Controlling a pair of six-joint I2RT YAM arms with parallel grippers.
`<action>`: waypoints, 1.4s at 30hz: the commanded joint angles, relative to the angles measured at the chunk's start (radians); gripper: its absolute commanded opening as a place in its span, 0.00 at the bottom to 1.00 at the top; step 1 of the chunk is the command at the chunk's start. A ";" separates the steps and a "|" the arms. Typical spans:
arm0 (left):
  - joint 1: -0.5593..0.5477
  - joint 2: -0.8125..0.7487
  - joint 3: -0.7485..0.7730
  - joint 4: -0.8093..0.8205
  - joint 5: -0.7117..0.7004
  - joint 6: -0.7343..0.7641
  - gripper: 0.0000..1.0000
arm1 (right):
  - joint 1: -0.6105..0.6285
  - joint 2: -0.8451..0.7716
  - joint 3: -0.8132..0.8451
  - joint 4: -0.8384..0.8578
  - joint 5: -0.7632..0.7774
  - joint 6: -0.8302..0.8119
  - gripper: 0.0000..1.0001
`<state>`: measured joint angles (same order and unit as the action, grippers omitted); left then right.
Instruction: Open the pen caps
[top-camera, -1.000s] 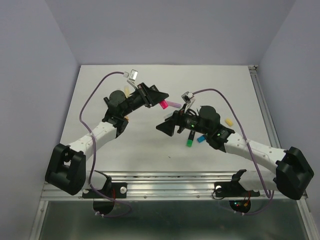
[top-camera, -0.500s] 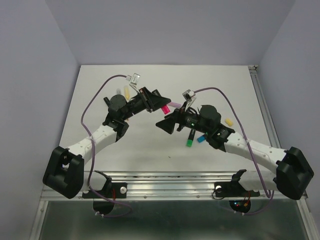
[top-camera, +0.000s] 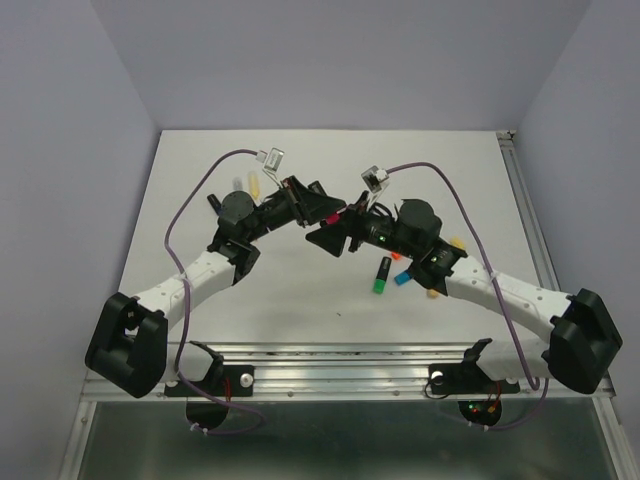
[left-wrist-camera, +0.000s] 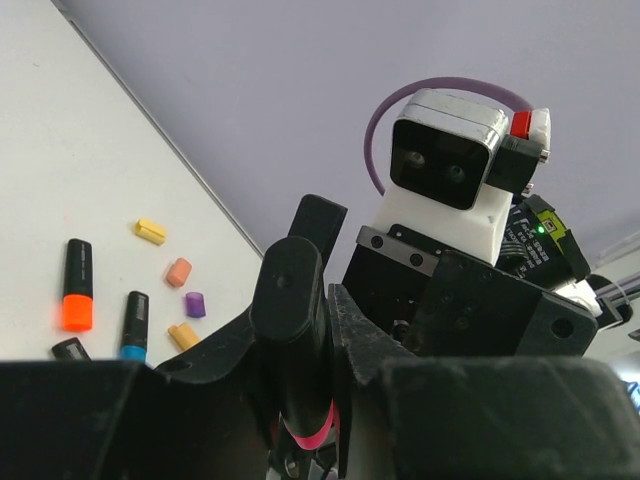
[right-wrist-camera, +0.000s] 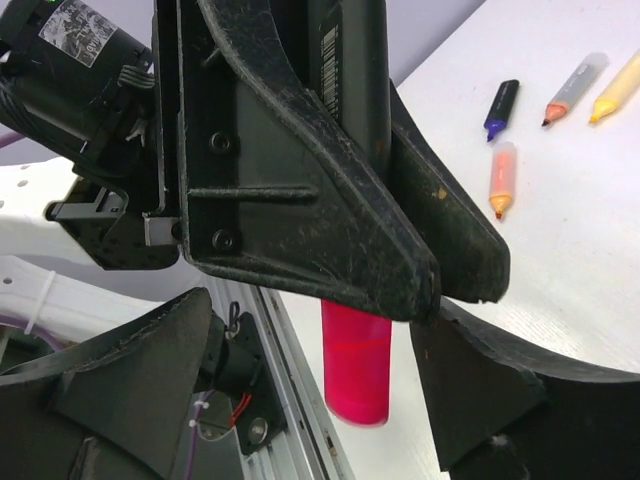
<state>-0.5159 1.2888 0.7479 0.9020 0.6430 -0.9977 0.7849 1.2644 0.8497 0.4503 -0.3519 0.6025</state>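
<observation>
My left gripper (top-camera: 322, 208) is shut on a black pen (left-wrist-camera: 290, 290), held up off the table. A pink band (left-wrist-camera: 310, 435) shows low between its fingers. The pen's pink cap (right-wrist-camera: 356, 365) sticks out below the left gripper's fingers (right-wrist-camera: 300, 200). My right gripper (right-wrist-camera: 320, 340) is open around that cap, with a gap on each side. In the top view the two grippers meet above the table's middle, and the right gripper (top-camera: 335, 228) is around the pink cap (top-camera: 333, 217).
On the table lie a green-capped pen (top-camera: 382, 275), a blue one (top-camera: 402, 279), an orange-capped pen (left-wrist-camera: 76, 285), loose yellow (left-wrist-camera: 151, 231), orange (left-wrist-camera: 179, 272) and purple (left-wrist-camera: 195, 304) caps, and several pens (right-wrist-camera: 501, 108) at the far left. A metal rail (top-camera: 340, 352) runs along the near edge.
Both arms have come together over the table's middle. The right gripper has moved up and left until its jaws stand around the pink cap, and they have narrowed a little.
</observation>
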 joint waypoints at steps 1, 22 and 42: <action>-0.009 -0.020 -0.007 0.086 0.027 -0.001 0.00 | -0.003 0.019 0.077 0.059 -0.050 0.028 0.81; -0.009 0.015 0.010 0.074 0.078 0.025 0.00 | -0.003 0.024 0.098 0.030 -0.068 0.039 0.36; 0.229 0.299 0.402 -0.138 -0.089 0.195 0.00 | 0.091 -0.054 -0.271 0.218 -0.299 0.029 0.01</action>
<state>-0.4778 1.4921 0.9638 0.7502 0.9012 -0.9119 0.7414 1.3003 0.7124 0.6365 -0.3809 0.6304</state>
